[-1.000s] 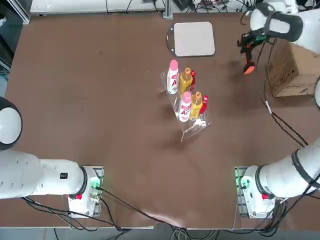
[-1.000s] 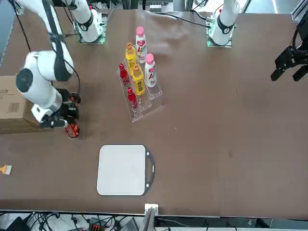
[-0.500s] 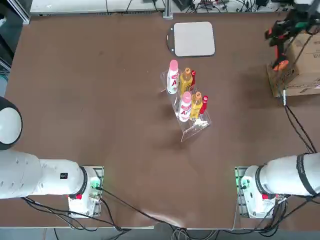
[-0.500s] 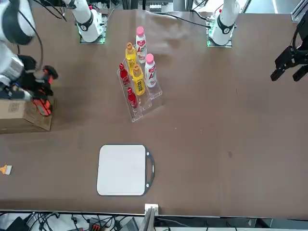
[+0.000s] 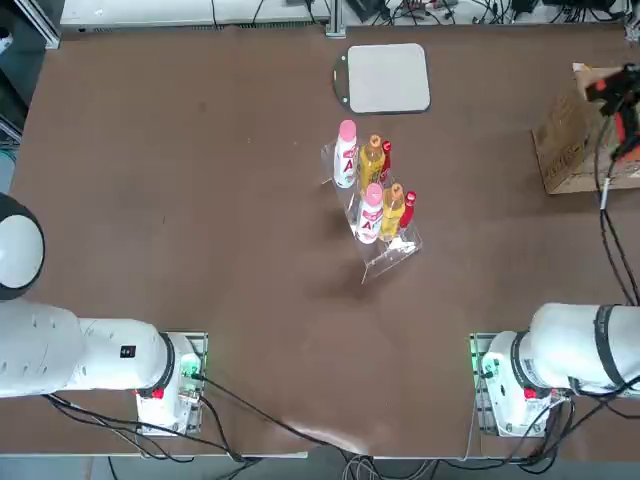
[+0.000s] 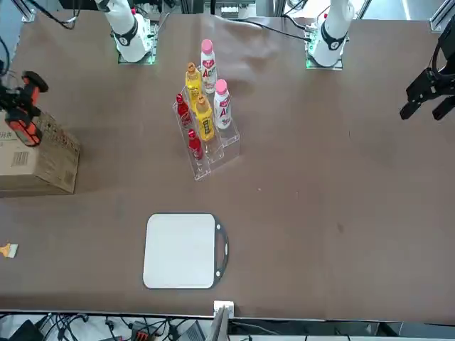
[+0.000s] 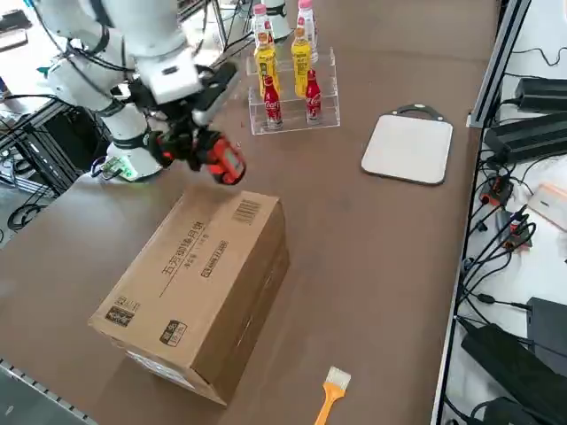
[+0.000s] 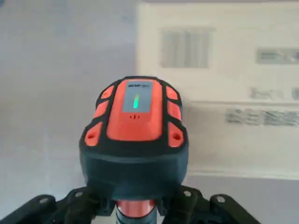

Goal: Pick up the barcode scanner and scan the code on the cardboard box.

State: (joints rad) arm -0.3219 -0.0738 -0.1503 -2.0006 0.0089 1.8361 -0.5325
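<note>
Looks light, stiff and rubber-grippy, best held by the narrow handle as now, with the black-and-orange barcode scanner (image 8: 137, 112) clamped in the right pincer (image 8: 136, 211), just beside the brown corrugated cardboard box (image 7: 197, 285).

The right arm's white rounded casing (image 5: 572, 348) carries black bands and cables.

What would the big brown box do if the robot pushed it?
The box would probably slide rather than roll, because its sides are flat. It looks like stiff cardboard, so it should keep its shape. I can't see inside, so its weight is a guess.
</note>
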